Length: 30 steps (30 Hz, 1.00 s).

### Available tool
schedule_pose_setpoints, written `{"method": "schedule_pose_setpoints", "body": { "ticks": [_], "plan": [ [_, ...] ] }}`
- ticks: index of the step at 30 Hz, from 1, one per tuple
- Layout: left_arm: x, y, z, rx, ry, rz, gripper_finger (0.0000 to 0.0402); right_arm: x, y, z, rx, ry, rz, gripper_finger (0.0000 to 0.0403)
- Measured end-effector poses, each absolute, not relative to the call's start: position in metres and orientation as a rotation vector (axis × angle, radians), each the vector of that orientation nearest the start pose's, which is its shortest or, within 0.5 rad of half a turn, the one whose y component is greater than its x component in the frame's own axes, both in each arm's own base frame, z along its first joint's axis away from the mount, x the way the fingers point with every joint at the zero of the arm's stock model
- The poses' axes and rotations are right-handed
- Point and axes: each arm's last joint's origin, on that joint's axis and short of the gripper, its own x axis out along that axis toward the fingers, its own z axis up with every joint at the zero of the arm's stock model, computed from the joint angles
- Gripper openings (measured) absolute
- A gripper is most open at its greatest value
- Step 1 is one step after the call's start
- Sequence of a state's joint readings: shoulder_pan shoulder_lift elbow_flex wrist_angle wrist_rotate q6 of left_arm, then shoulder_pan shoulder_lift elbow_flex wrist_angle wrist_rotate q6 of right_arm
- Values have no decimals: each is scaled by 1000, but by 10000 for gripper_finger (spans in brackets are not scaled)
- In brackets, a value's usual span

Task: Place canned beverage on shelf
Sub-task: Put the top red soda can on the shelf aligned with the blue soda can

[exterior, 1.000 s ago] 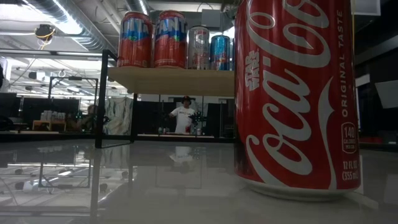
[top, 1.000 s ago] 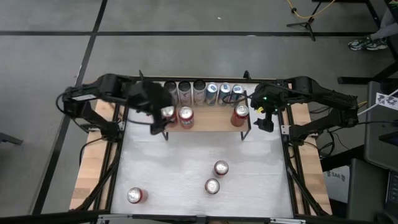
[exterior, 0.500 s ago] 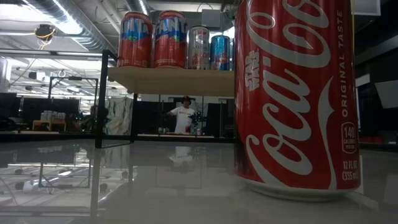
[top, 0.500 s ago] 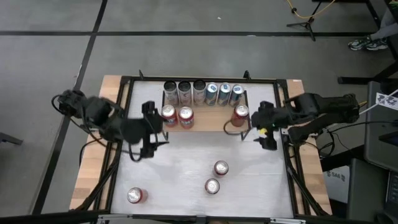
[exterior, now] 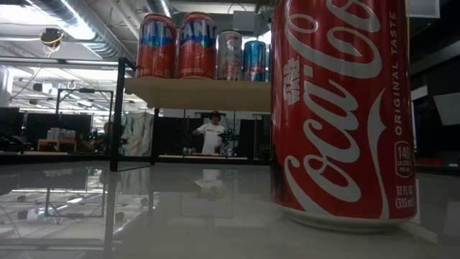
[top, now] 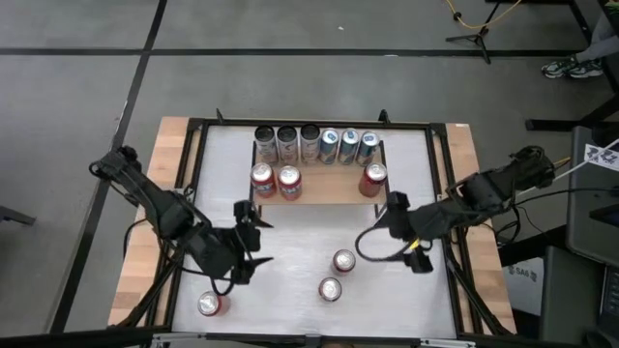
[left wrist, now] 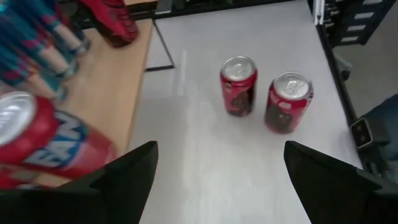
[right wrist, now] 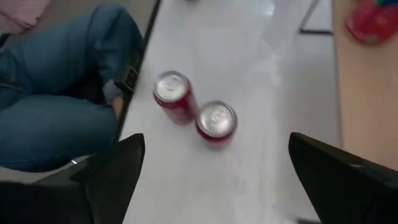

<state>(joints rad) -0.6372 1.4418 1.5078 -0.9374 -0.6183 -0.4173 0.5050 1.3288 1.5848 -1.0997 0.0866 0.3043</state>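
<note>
**Both grippers spread and empty over the table, three cans left to shelve**

Left gripper [top: 253, 242] hangs with its fingers spread and nothing between them, over the white tabletop [top: 290, 251] in front of the shelf's left end. My right gripper [top: 382, 232] hangs likewise, fingers wide and holding nothing, in front of the shelf's right end and just beside the nearer of two loose cans.

The shelf [top: 329, 186], a low rack with a light wood plank top on thin black metal legs, stands at the far middle of the table. On its plank I count two red cans side by side at the left [top: 276, 180] and one red can at the right [top: 373, 176]. A row of six more cans, dark and blue-silver [top: 311, 143], shows along its far edge; from above I cannot tell whether they rest on the plank or behind it, though the low view shows silver and blue cans up at plank height.

Still on the table are three red cans: a pair near the middle [top: 337, 275], seen in both wrist views, and a single one at the near left corner [top: 211, 304]. I judge the task well advanced but unfinished; each of these three still has to be grasped, lifted and set on the plank's open middle.
</note>
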Motion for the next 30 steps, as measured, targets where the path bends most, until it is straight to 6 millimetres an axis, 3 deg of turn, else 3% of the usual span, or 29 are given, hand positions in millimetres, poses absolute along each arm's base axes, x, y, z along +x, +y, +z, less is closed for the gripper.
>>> {"method": "schedule_pose_setpoints", "body": {
  "ticks": [5,12,22,30],
  "plan": [
    [246,-163,351,81,646,113,340,231,133,397,-56,849,327,387],
    [248,-165,335,85,652,114,340,266,156,363,-267,897,407,387],
    [251,-167,337,58,619,106,340,302,178,308,-494,1019,561,387],
    [251,-167,337,57,618,106,340,314,183,289,-595,1043,597,387]
  ]
}}
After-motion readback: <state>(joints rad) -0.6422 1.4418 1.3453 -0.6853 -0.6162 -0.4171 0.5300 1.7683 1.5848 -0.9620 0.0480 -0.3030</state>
